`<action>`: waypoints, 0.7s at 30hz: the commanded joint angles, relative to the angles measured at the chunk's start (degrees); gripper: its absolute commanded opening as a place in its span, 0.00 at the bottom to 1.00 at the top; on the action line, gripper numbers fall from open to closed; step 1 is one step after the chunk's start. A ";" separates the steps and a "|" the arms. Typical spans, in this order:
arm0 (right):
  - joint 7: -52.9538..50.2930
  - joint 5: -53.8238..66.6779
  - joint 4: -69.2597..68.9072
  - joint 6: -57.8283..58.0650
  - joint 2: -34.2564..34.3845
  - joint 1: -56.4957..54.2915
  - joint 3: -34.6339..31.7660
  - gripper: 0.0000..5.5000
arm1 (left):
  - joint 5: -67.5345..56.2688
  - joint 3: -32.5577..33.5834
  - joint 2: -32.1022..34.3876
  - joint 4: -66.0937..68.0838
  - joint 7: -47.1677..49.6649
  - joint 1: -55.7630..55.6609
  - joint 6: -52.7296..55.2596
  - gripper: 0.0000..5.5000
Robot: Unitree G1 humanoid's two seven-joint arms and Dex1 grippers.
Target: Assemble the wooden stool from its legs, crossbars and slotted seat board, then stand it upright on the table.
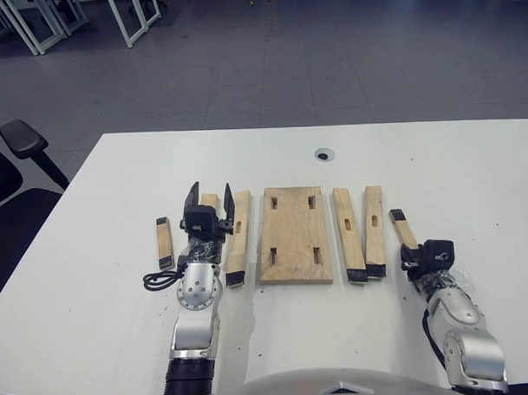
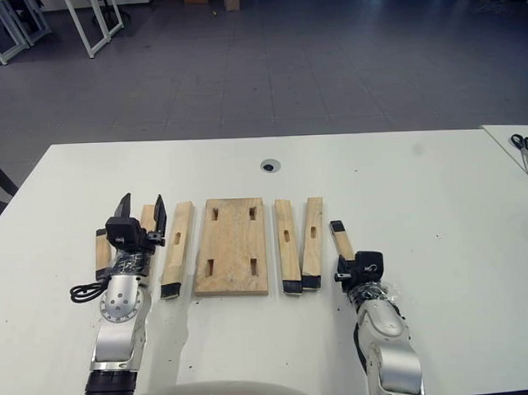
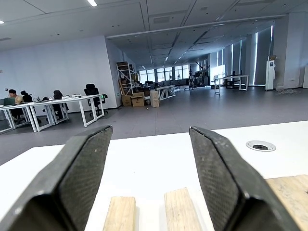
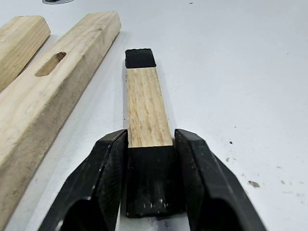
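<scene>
White table [image 1: 472,182]: right end effector [image 4: 150,140] clamps crossbar [image 4: 144,101] end; left end effector [image 3: 150,134] wide, empty.

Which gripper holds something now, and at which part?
The right gripper clasps the short crossbar at its near black end; the left gripper is open, holding nothing.

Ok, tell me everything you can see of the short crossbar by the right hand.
The short crossbar is a pale, grained wooden stick with black ends. It lies flat on the white table, rightmost of the parts, apart from the slotted leg beside it. The right hand grips its near black end from both sides.
</scene>
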 commanded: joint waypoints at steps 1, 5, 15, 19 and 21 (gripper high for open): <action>-0.36 -1.05 2.54 0.74 -0.92 0.50 0.02 0.23 | -0.47 0.12 0.22 0.23 -0.38 -1.36 1.31 0.54; -2.85 -2.51 1.25 -9.17 -2.17 -5.11 -3.24 0.23 | -8.65 2.14 -2.54 -4.11 -0.76 -4.89 12.20 0.54; 17.18 0.79 2.10 -17.73 -11.73 -21.54 5.97 0.23 | -63.27 9.90 -8.41 -13.96 3.46 -17.80 54.57 0.54; 22.20 3.74 1.00 -18.83 -11.74 -23.57 8.30 0.23 | -74.20 9.46 -8.11 -14.17 5.84 -18.05 58.46 0.54; 24.20 5.53 -0.57 -18.35 -11.26 -23.41 9.74 0.23 | -74.64 7.45 -6.31 -14.63 4.61 -17.40 59.38 0.54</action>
